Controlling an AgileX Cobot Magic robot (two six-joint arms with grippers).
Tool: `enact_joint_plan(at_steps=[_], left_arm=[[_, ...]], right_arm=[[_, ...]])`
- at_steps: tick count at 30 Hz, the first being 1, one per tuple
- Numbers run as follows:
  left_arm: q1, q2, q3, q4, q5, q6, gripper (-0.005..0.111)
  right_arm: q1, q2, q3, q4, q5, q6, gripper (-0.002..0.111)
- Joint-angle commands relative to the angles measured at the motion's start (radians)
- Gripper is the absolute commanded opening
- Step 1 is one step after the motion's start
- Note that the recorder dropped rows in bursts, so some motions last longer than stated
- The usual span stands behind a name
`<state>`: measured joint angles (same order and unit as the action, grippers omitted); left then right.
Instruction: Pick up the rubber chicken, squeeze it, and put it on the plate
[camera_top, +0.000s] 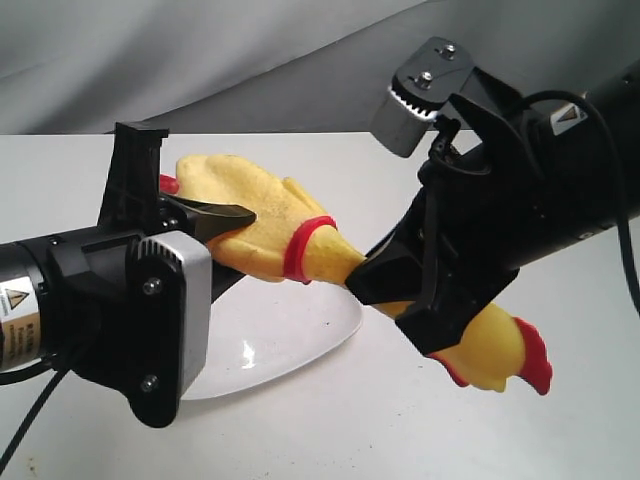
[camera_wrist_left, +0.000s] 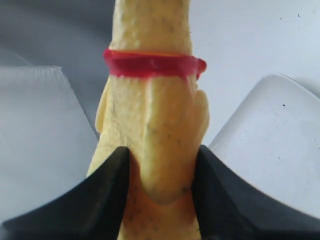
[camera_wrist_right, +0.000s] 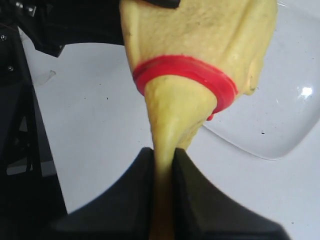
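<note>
The yellow rubber chicken (camera_top: 262, 222) hangs in the air above the table, stretched between both arms. My left gripper (camera_top: 215, 222) is shut on its plump body (camera_wrist_left: 160, 150), which bulges between the black fingers. Past the red collar band (camera_top: 305, 248), my right gripper (camera_top: 385, 285) is shut on the thin neck (camera_wrist_right: 164, 150), pinched flat. The head with its red comb (camera_top: 505, 355) sticks out beyond the right gripper. The white plate (camera_top: 285, 335) lies on the table directly under the chicken, partly hidden by the left arm.
The white table (camera_top: 330, 430) runs out to a grey backdrop (camera_top: 200, 50). Both bulky black arms crowd the space over the plate, the left arm's housing (camera_top: 150, 310) in front of its left half.
</note>
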<state>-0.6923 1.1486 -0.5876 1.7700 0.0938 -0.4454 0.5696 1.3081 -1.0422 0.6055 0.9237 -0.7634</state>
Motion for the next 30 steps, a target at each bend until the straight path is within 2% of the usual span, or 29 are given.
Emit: enact_joint_plan(at_steps=[1,5,7,8,14,21,23,25,30], left_arm=[[0.005,0.003,0.005,-0.04,0.133,-0.003,0.021],[0.005,0.003,0.005,-0.069,0.139,-0.003,0.058],[0.005,0.003,0.005,-0.069,0.142,-0.003,0.071],[0.005,0.003,0.005,-0.069,0.15,-0.011,0.074],[0.005,0.003,0.0,-0.063,0.216,-0.05,0.072],[0.005,0.003,0.0,-0.063,0.104,-0.05,0.072],[0.005,0.003,0.0,-0.063,0.038,-0.05,0.068],[0.005,0.003,0.0,-0.063,-0.012,-0.046,0.056],[0.005,0.003,0.0,-0.063,-0.016,-0.046,-0.001]], right_arm=[[0.0,-0.012,-0.001,0.005,0.047,-0.016,0.0],[0.0,-0.012,-0.001,0.006,0.047,-0.016,0.0],[0.0,-0.012,-0.001,0.006,0.047,-0.016,0.0],[0.0,-0.012,-0.001,0.006,0.047,-0.016,0.0],[0.0,-0.012,-0.001,0.006,0.047,-0.016,0.0],[0.0,-0.012,-0.001,0.006,0.047,-0.016,0.0],[0.0,-0.012,-0.001,0.006,0.047,-0.016,0.0],[0.0,-0.012,-0.001,0.006,0.047,-0.016,0.0],[0.0,-0.012,-0.001,0.006,0.047,-0.016,0.0]])
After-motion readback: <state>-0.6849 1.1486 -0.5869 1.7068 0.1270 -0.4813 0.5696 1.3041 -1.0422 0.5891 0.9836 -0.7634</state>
